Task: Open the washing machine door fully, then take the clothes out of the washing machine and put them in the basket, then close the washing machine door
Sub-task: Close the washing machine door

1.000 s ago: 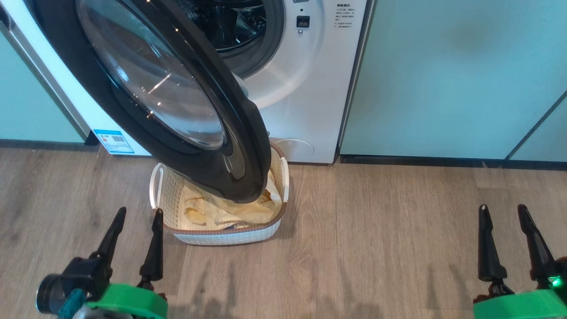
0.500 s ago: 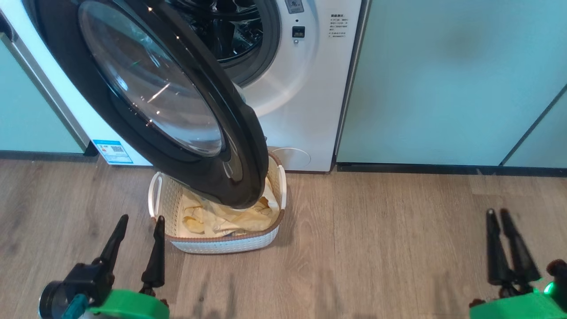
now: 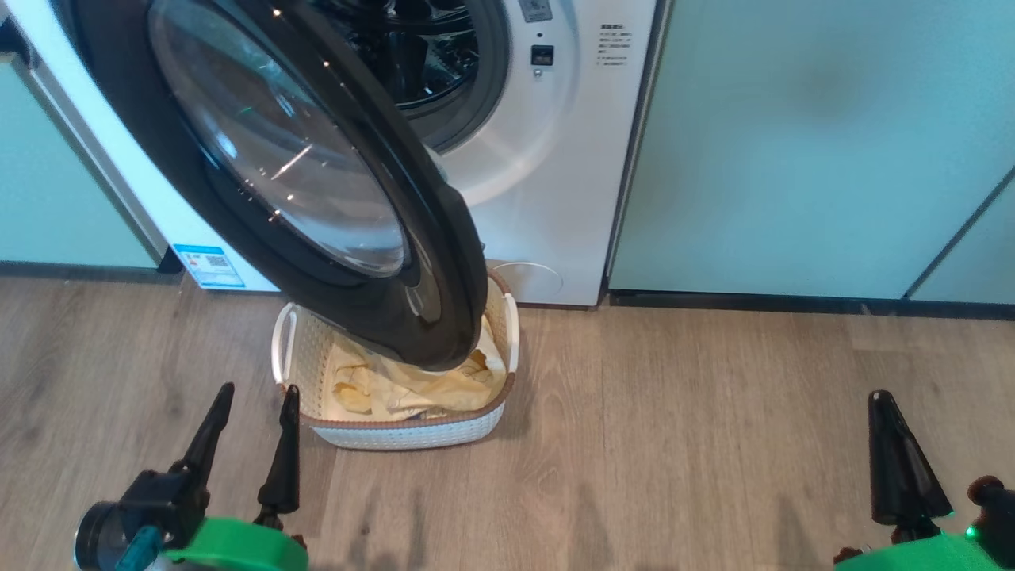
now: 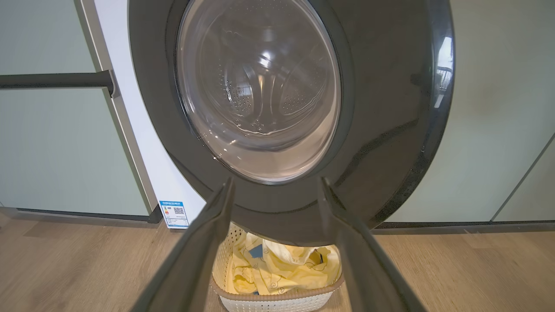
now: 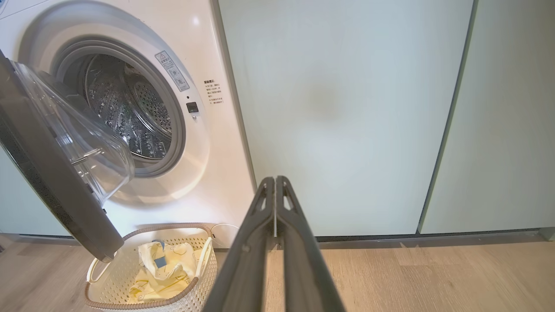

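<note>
Clothes (image 3: 412, 387) lie in the basket (image 3: 408, 434), lower centre, so closing the door (image 3: 444, 262) looks next. Left gripper (image 3: 258, 390) gapes wide, right gripper (image 3: 882, 401) is pinched empty; one must push the door shut.

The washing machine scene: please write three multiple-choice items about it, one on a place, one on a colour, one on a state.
1. Where do the yellow clothes lie?
A in the drum
B in the basket
C on the bare floor

2. What colour is the rim of the washing machine door?
A white
B green
C black

3. How does the right gripper stand?
A shut, holding nothing
B wide open
C shut on a garment

Answers:
1 B, the cloth lies inside the basket under the door.
2 C, its wide ring is glossy black.
3 A, its two fingers meet with nothing between them.
</note>
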You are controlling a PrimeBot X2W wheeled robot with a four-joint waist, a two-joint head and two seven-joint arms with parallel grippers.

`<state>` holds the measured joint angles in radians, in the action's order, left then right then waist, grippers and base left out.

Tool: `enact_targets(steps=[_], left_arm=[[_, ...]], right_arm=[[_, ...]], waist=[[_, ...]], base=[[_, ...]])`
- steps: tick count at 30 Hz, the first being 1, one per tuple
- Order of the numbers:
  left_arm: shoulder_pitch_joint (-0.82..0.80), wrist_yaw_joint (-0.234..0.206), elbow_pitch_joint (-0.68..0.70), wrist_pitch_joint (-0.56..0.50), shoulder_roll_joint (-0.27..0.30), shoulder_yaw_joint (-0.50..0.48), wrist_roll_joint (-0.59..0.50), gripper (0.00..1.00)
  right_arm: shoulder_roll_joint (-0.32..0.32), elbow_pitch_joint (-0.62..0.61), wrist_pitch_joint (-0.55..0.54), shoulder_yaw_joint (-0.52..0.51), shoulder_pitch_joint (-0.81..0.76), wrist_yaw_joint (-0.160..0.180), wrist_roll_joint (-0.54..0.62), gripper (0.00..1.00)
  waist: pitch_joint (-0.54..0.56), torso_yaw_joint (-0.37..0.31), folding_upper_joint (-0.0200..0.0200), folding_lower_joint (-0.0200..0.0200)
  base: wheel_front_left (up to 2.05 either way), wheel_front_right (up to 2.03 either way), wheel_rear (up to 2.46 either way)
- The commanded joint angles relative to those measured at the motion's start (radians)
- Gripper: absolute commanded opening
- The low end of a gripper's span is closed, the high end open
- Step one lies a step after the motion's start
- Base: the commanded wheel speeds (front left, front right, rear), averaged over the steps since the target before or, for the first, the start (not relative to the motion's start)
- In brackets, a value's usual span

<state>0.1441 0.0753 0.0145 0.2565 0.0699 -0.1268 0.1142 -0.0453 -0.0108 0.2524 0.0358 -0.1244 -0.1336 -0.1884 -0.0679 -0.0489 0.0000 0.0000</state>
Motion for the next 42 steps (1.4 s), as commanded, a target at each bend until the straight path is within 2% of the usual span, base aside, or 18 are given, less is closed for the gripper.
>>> enact_targets(steps=[1, 8, 22, 32, 36, 42], left_arm=[[-0.030, -0.001, 0.035, 0.005, 0.000, -0.029, -0.011, 1.00], [-0.049, 0.005, 0.042, 0.005, -0.004, 0.000, -0.015, 1.00], [-0.097, 0.017, 0.027, 0.005, -0.013, 0.062, -0.006, 1.00], [-0.119, 0.026, 0.014, 0.005, -0.016, 0.092, 0.003, 1.00], [-0.125, 0.029, 0.008, 0.005, -0.017, 0.101, 0.004, 1.00], [-0.121, 0.031, 0.011, 0.005, -0.018, 0.093, 0.001, 1.00]], right_arm=[[-0.005, -0.027, 0.009, 0.020, 0.027, 0.003, -0.010, 0.00], [-0.005, 0.005, 0.009, 0.017, 0.043, 0.003, -0.017, 0.00], [-0.005, 0.144, 0.009, 0.016, 0.210, 0.003, -0.037, 0.00], [-0.005, 0.220, 0.009, -0.008, 0.353, 0.003, -0.036, 0.00], [-0.005, 0.200, 0.009, -0.015, 0.408, 0.003, -0.024, 0.00], [-0.005, 0.074, 0.009, 0.007, 0.483, 0.003, -0.021, 0.00]], waist=[[-0.002, 0.011, 0.0000, 0.0000], [-0.008, 0.077, 0.0000, 0.0000], [-0.025, 0.329, 0.0000, 0.0000], [-0.032, 0.447, 0.0000, 0.0000], [-0.027, 0.483, 0.0000, 0.0000], [-0.020, 0.504, 0.0000, 0.0000]], base=[[0.00, 0.00, 0.00], [0.00, 0.00, 0.00], [0.00, 0.00, 0.00], [0.00, 0.00, 0.00], [0.00, 0.00, 0.00], [0.00, 0.00, 0.00]])
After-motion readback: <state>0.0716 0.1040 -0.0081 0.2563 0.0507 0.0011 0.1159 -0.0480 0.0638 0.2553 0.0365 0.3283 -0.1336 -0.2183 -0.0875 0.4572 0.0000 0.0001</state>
